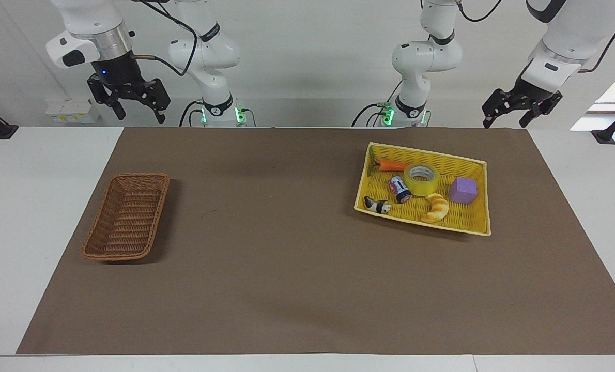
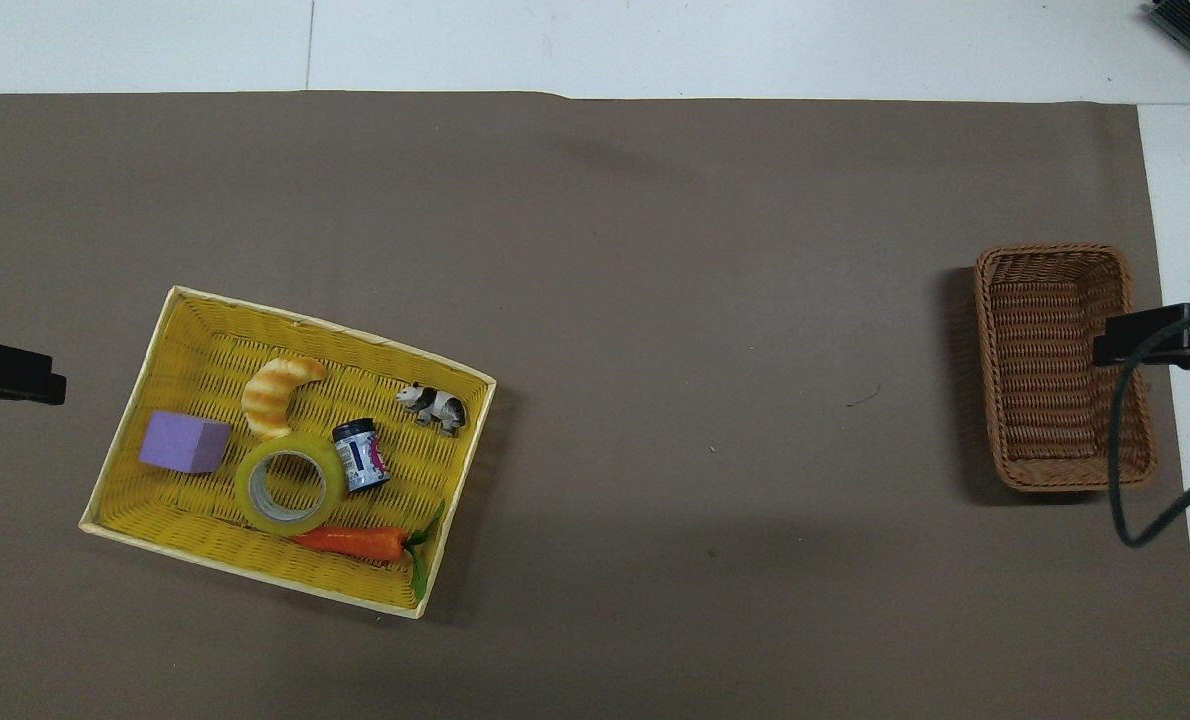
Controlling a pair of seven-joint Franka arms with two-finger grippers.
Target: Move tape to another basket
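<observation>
The tape (image 1: 416, 189), a yellow translucent roll, lies flat in the yellow tray (image 1: 473, 223) toward the left arm's end of the table; from overhead the tape (image 2: 251, 490) lies between a croissant and a carrot. The brown wicker basket (image 1: 127, 214) stands with nothing in it at the right arm's end, as the overhead view of the basket (image 2: 1055, 370) confirms. My left gripper (image 1: 504, 121) hangs open, high over the mat's edge near its base. My right gripper (image 1: 140, 115) hangs open, high over the table edge by the robots.
In the tray with the tape lie a carrot (image 1: 393, 166), a purple cube (image 1: 463, 190), a croissant (image 1: 435, 207), a panda figure (image 1: 378, 205) and a small can (image 1: 400, 189). A brown mat (image 1: 287, 258) covers the table between tray and basket.
</observation>
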